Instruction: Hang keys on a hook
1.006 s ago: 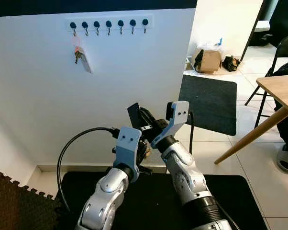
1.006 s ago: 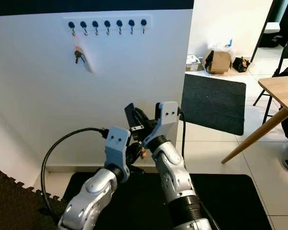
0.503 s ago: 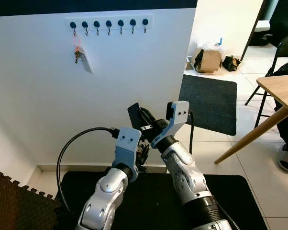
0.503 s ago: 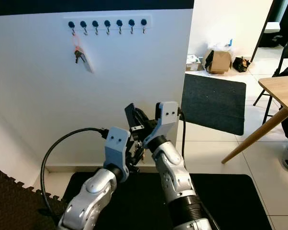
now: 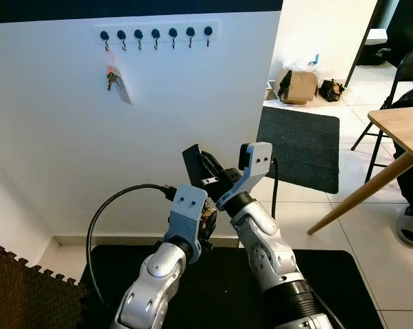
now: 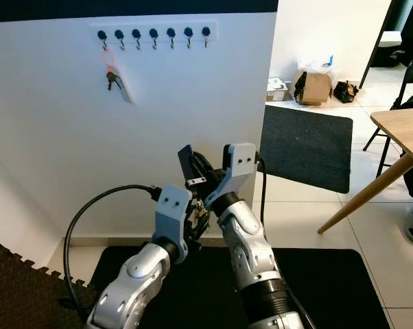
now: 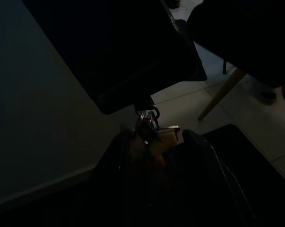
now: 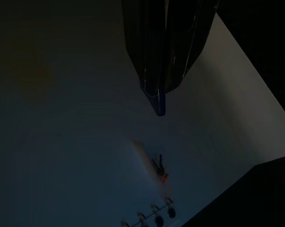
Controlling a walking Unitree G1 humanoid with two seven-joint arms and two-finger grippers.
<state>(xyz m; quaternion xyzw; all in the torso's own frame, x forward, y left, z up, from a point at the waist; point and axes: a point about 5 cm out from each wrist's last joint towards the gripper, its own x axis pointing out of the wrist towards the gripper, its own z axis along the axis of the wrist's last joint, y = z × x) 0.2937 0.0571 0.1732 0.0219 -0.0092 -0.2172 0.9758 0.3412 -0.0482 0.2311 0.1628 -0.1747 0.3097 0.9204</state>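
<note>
Keys (image 7: 149,128) are pinched in the left gripper (image 7: 152,142), which is holding still under the pressed-together right gripper (image 8: 157,101), hook rail (image 5: 156,33) unreached

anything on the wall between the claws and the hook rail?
Mostly bare white wall in the left eye view. One key bunch already hangs under the hook rail, left of the line up from the right claw.
</note>
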